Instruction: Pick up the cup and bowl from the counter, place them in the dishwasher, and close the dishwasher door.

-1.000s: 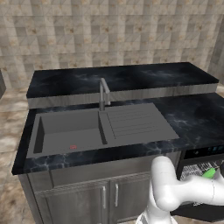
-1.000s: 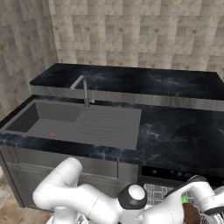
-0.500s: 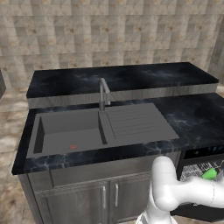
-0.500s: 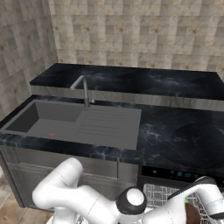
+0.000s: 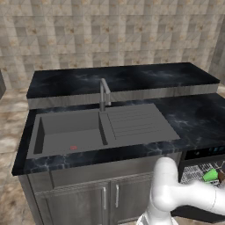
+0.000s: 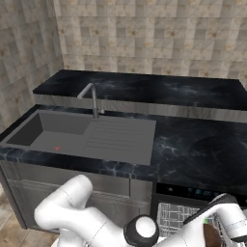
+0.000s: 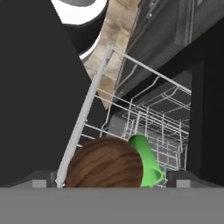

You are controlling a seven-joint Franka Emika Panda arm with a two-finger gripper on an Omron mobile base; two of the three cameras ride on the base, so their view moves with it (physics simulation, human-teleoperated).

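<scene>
One black marbled counter (image 5: 193, 118) below tan tiled wall (image 5: 110, 35)

The white arm is folded way down low, shoulder bulging up near the base and the forearm stretched out flat to the right, so it's working off to the right side and below counter height. The gripper (image 6: 226, 226) sits at the far right end of that reach, hand tipped downward. Its fingers (image 7: 43, 183) are spread about as wide as they go, just two small dark tips poking up far apart, not clamped on anything.
</scene>
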